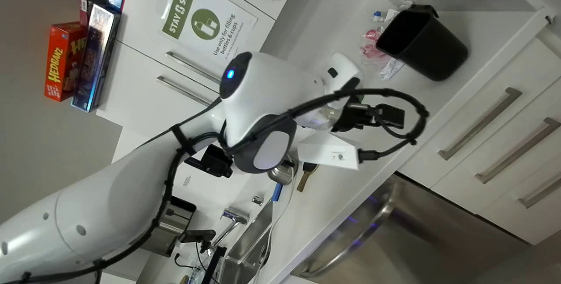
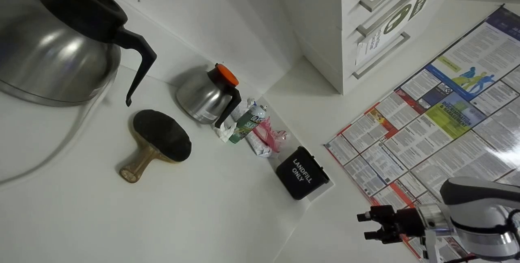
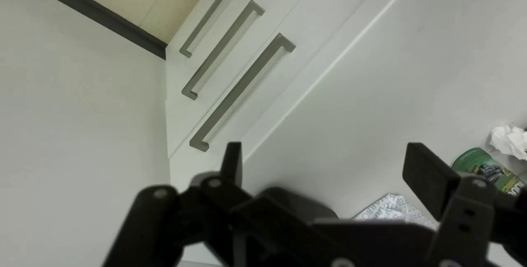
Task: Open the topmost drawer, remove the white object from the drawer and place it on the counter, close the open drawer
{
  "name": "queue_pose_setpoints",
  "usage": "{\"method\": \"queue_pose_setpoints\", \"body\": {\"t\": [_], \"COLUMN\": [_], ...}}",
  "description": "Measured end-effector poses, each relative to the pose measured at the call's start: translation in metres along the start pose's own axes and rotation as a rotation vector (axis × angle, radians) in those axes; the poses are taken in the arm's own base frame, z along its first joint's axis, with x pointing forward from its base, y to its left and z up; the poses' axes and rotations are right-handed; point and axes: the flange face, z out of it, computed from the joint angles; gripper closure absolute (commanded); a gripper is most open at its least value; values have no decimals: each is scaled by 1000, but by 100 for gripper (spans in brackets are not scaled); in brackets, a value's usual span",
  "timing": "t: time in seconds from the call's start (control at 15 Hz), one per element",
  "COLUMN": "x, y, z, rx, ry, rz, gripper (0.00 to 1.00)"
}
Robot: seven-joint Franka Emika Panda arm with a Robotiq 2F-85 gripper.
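The topmost drawer (image 1: 526,73) is closed; its white front lies just under the counter (image 1: 328,209) edge. Its long metal bar handle (image 3: 243,94) is the one closest to the counter in the wrist view. The wrist view shows a crumpled white object at its right edge. My gripper (image 3: 325,151) hangs above the counter with its black fingers spread wide and nothing between them. In an exterior view the gripper (image 2: 365,226) appears at the right, its two fingertips apart. The drawer handle lies beyond the left finger in the wrist view, not touched.
On the counter stand a black bin (image 2: 302,173), a crumpled pinkish-white packet (image 2: 264,137), a green can (image 2: 248,123) and two steel carafes, the smaller (image 2: 199,98) near the wall. A wooden-handled paddle (image 2: 162,133) lies there too. Below the topmost drawer are more white drawers (image 1: 521,152).
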Motion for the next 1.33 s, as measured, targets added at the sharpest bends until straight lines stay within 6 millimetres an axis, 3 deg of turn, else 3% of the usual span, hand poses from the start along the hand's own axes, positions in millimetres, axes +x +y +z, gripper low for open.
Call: {"method": "queue_pose_setpoints", "body": {"t": [0.47,1.0,1.13,1.33], "x": [-12,-11,-14,-29], "y": [66,62,66,83], "z": [60,62,73,107], "rx": [164,175,205,251], "ry": [46,48,66,81], "rz": [94,98,163,296], "gripper": [0,0,0,0]}}
